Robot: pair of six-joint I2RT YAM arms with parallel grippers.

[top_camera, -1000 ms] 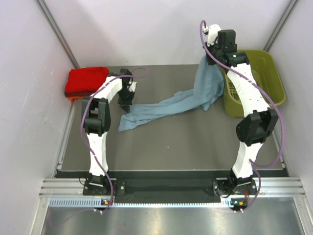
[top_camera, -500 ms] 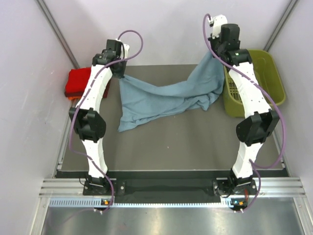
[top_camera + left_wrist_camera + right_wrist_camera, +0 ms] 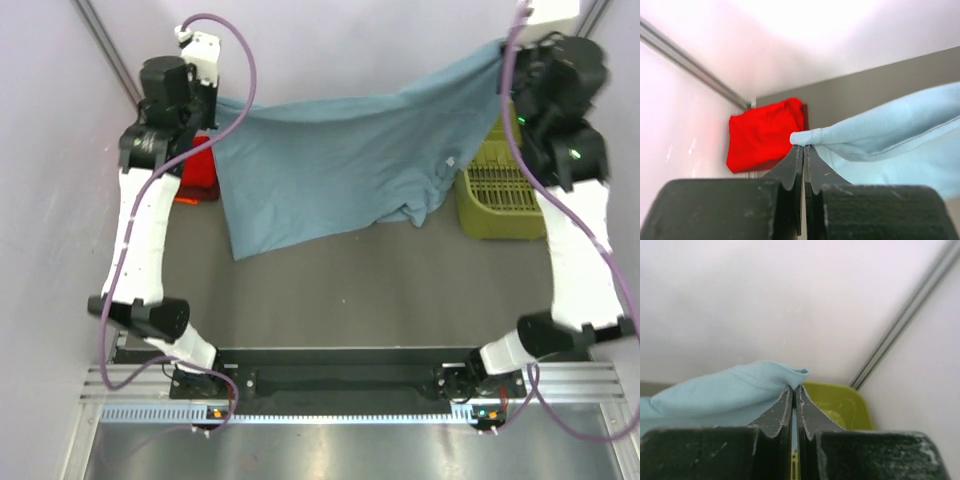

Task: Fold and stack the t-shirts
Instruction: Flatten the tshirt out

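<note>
A grey-blue t-shirt (image 3: 340,160) hangs spread out in the air between both raised arms, its lower edge drooping toward the table. My left gripper (image 3: 804,148) is shut on one upper corner of the grey-blue t-shirt (image 3: 880,135), high at the back left. My right gripper (image 3: 794,387) is shut on the other corner of this t-shirt (image 3: 725,392), high at the back right. A folded bright red t-shirt (image 3: 765,132) lies on the table at the back left, mostly hidden behind the left arm in the top view (image 3: 200,170).
An olive-green plastic basket (image 3: 495,195) stands at the back right of the dark table (image 3: 380,290), also seen below the right fingers (image 3: 840,405). White walls close in on the back and both sides.
Both arms have risen high and apart. The left gripper took a corner of the grey-blue t-shirt and lifted it, so the shirt went from crumpled on the table to stretched in the air.
</note>
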